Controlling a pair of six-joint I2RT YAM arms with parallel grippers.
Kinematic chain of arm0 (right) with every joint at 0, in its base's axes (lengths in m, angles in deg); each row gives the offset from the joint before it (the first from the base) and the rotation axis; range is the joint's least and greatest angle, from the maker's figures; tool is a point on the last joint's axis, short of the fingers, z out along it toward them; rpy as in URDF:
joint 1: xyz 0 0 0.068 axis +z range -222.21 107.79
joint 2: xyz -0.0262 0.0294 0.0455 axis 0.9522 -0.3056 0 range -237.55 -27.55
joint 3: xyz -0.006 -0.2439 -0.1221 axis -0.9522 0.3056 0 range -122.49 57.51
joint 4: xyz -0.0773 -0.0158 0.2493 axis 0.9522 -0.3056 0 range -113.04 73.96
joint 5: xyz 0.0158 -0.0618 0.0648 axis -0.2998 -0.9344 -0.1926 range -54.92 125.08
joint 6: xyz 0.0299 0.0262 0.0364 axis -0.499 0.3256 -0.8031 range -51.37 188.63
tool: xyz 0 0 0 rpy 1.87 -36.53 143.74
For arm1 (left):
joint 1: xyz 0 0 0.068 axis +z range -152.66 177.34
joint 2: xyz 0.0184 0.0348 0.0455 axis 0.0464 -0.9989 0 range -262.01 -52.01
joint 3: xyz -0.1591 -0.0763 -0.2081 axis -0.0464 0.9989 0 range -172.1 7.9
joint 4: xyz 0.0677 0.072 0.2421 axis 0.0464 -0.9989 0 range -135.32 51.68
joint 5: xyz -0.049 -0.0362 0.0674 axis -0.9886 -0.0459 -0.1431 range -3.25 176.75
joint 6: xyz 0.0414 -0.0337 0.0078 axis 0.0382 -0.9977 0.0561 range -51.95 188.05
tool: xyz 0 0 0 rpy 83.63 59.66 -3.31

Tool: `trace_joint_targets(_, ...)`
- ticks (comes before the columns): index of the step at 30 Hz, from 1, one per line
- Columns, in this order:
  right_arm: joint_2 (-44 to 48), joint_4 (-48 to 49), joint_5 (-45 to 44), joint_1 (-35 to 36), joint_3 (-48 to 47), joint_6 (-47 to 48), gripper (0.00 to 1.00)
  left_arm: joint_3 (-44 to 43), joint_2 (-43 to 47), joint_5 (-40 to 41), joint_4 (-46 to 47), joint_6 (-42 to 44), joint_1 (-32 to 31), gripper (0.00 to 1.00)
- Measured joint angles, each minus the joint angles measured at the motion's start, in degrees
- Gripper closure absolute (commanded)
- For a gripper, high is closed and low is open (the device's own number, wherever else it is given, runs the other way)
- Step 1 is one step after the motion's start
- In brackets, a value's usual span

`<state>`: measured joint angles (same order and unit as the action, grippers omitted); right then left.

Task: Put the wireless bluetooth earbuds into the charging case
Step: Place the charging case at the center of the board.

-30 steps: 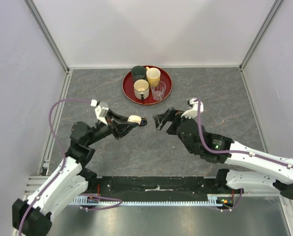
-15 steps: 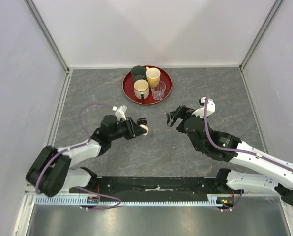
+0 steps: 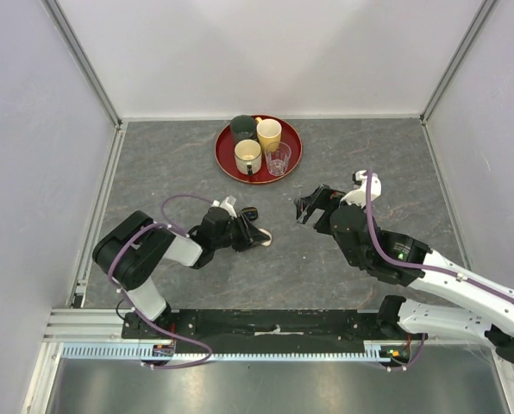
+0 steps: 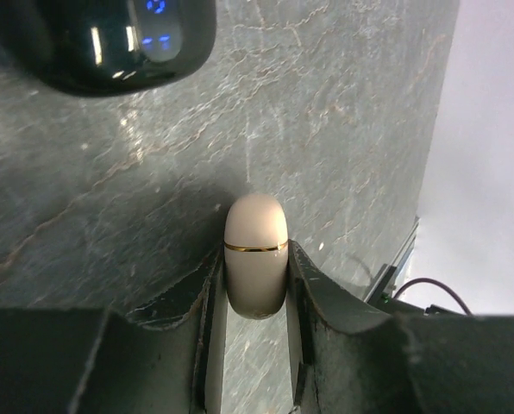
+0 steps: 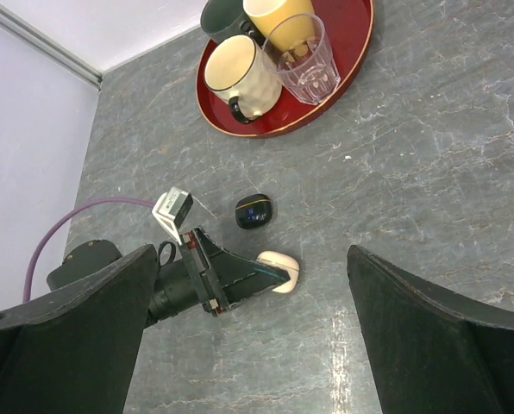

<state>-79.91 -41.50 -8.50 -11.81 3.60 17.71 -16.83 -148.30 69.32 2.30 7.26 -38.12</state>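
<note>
**Left end effector clamped on cream case at mid-desk; right end effector spread wide**

The left arm lay folded low over the grey stone-patterned desk point(image 3: 369, 155), its forearm reaching toward the middle. The left end effector point(image 4: 256, 259) was clamped on the cream-white charging case point(image 5: 279, 272). The two dark fingers point(image 4: 207, 297) pressed against the case's long sides, and its rounded end stuck out past the fingertips. In the left wrist view a thin gold seam ran across the case, and its two halves met along that line. The case sat down at the desk surface, near the middle of the desk. Whether it was resting its weight there I could not tell.

Just beyond the cream case, on the far side and apart from it, lay a black charging case point(image 3: 250, 213). It was flat on the desk, with small blue lights glowing on its glossy top.

Farther back, near the rear wall, stood a round red tray point(image 5: 354, 43). It held a dark cup point(image 3: 242, 126), a yellow cup point(image 3: 269, 134), a cream mug point(image 3: 247, 155) with a dark handle, and a clear glass point(image 3: 278, 158). All four stood upright and close together.

To the right of the two cases, and well apart from them, the right end effector point(image 3: 309, 207) was raised above the desk. It faced toward the left arm. Its fingers were spread wide with nothing between them, and the right wrist view showed both cases and the tray through the gap.
</note>
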Motion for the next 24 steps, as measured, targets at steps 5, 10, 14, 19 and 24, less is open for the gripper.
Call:
trace_joint_targets(5,0.02,-0.04,0.22,-0.26,0.00,0.81,0.02,-0.94,-2.97,0.50,3.54,-2.69,-0.70,0.68)
trace_joint_targets(10,-0.31,-0.09,0.28,-0.31,0.00,1.55,0.02,-0.92,-3.52,0.94,4.52,-4.24,-0.79,0.61)
trace_joint_targets(14,-1.01,-0.11,0.72,-0.63,0.00,2.12,0.02,-0.92,-3.65,1.07,4.52,-4.59,-0.79,0.60)
trace_joint_targets(19,-1.31,-0.17,1.27,-0.68,0.00,2.27,0.02,-0.92,-3.85,1.07,4.79,-5.33,-0.79,0.58)
trace_joint_targets(24,-1.29,-0.17,1.42,-0.74,0.00,2.23,0.02,-0.52,-3.85,1.46,5.46,-5.55,-0.94,0.54)
